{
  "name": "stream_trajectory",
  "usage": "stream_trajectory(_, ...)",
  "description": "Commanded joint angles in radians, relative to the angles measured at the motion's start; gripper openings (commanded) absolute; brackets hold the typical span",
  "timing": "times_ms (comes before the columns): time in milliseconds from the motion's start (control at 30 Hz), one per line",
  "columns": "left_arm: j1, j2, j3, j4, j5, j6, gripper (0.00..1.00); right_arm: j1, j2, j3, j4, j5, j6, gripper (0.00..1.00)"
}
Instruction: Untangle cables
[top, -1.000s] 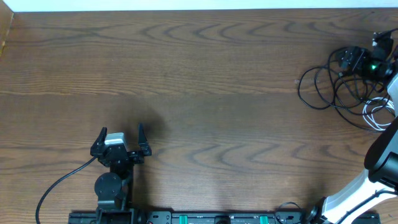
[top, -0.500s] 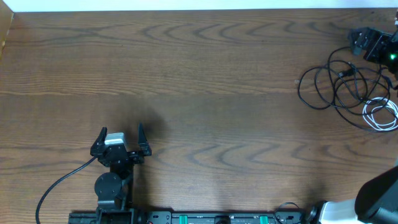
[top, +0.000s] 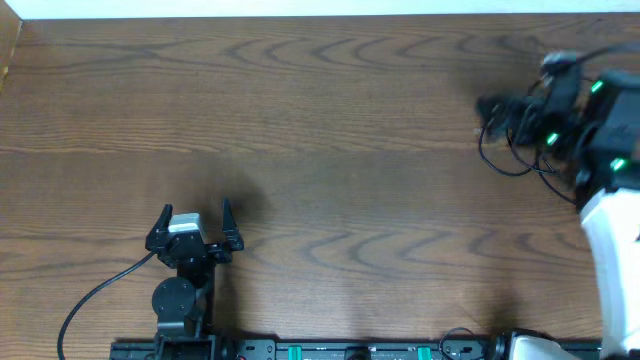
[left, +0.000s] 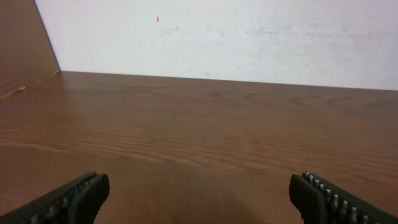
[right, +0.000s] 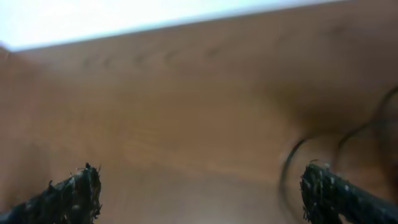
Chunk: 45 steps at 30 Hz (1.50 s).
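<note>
The black cable lies in loops at the far right of the table, mostly covered by my right arm. One loop shows blurred in the right wrist view. The white cable is hidden under the arm. My right gripper is open and empty, blurred by motion, just above the left edge of the cable pile. Its fingers are spread wide, with the black loop by the right finger. My left gripper is open and empty near the front left, far from the cables. Its jaws show only bare table between them.
The wooden table stretches between the two arms. A thick black robot wire curves along the front left by the left arm's base. A white wall stands behind the table's far edge.
My right arm swung from the far right corner leftward and up over the cable pile, now covering the white cable and most of the black one. The left arm has not moved.
</note>
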<state>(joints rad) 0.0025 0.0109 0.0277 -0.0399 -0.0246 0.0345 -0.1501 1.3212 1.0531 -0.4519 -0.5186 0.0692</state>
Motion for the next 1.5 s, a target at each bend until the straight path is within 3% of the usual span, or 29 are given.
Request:
stream_trajectory(0, -0.001, -0.007, -0.024, -0.033, 0.002, 0.017, 0.98, 0.053, -0.037, -0.148, -0.006, -0.004, 0.005, 0.99)
stream_trajectory(200, -0.001, -0.007, -0.024, -0.033, 0.002, 0.017, 0.98, 0.125, -0.054, -0.409, -0.006, -0.003, 0.005, 0.99)
stream_trajectory(367, -0.001, -0.007, -0.024, -0.033, 0.002, 0.017, 0.98, 0.126, -0.074, -0.583, 0.064, 0.172, 0.005, 0.99)
stream_trajectory(567, -0.001, -0.007, -0.024, -0.033, 0.002, 0.017, 0.98, 0.125, -0.129, -0.684, 0.279, 0.253, 0.005, 0.99)
stream_trajectory(867, -0.001, -0.007, -0.024, -0.033, 0.002, 0.017, 0.98, 0.125, -0.177, -0.860, 0.743, 0.305, 0.005, 0.99)
stream_trajectory(1000, -0.001, -0.007, -0.024, -0.033, 0.002, 0.017, 0.98, 0.123, -0.207, -0.919, 0.853, 0.327, 0.005, 0.99)
stream_trajectory(1267, -0.001, -0.007, -0.024, -0.033, 0.002, 0.017, 0.98, 0.102, -0.335, -1.046, 0.894, 0.356, 0.026, 0.99)
stream_trajectory(1467, -0.001, -0.007, -0.024, -0.033, 0.002, 0.017, 0.98, 0.077, -0.459, -1.049, 0.751, 0.360, 0.046, 0.99)
